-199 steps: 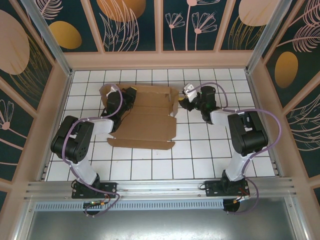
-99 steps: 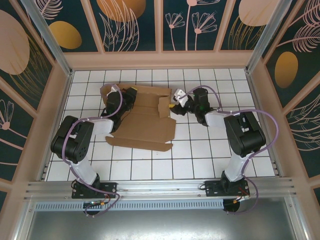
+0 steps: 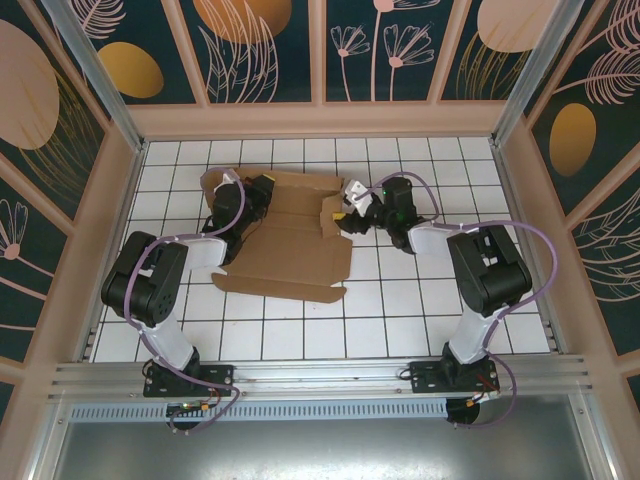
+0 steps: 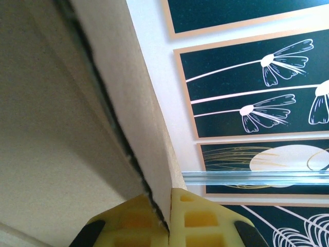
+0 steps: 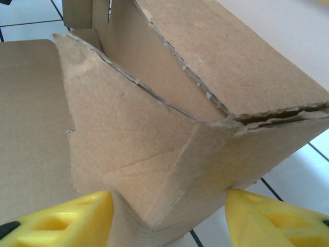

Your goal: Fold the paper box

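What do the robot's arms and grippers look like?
The left arm and right arm have bulky black joints joined by white segments, each trailing a lilac cable. The left gripper and right gripper carry yellow fingers with moulded hollow cells. No markings are legible.

Robot test cell: aluminium frame [image 3: 300,372], floral panels [image 3: 260,45], gridded table [image 3: 400,320]

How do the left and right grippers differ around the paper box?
The left gripper is shut, pinching a panel of the paper box; the right gripper is open, its fingers apart on either side of a raised flap. The left works the box's left end, the right its right end. Both have yellow fingers.
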Controlling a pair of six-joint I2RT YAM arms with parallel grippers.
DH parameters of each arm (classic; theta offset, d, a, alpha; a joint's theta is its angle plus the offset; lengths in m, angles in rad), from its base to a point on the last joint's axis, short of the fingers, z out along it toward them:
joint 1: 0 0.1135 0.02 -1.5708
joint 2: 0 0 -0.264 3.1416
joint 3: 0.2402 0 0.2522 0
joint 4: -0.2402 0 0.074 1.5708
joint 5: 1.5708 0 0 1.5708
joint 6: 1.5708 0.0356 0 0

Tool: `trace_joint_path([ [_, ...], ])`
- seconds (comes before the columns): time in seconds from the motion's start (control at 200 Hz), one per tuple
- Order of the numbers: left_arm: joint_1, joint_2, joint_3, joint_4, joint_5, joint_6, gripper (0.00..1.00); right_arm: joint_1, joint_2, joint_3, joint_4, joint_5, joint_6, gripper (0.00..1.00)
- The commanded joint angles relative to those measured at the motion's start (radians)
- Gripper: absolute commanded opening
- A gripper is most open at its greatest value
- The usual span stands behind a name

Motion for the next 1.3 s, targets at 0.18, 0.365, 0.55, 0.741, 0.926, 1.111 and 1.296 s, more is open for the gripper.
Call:
trace_joint_path([
  [0.18,-0.004,-0.009,0.020,-0.123,0.095,-0.097,0.00,0.038,0.002,0.040,0.050,0.155,0.057,0.74],
  [0.365,-0.005,-0.030,0.083,-0.243,0.095,-0.095,0.00,0.040,0.013,0.055,0.050,0.197,0.068,0.73],
  [0.55,-0.004,-0.057,0.114,-0.313,0.110,-0.097,0.00,0.049,0.035,0.086,0.031,0.246,0.082,0.73],
  [0.741,-0.004,-0.042,0.166,-0.376,0.166,-0.135,0.00,0.052,0.044,0.100,0.021,0.240,0.092,0.73],
  [0.926,-0.004,-0.048,0.182,-0.434,0.125,-0.110,0.00,0.052,0.045,0.098,0.004,0.257,0.106,0.69],
  [1.111,-0.003,-0.073,0.122,-0.398,0.079,-0.121,0.00,0.070,0.049,0.116,-0.090,0.351,0.156,0.61],
  [1.296,-0.003,-0.113,0.077,-0.367,0.037,-0.138,0.00,0.100,0.068,0.139,-0.162,0.484,0.200,0.56],
])
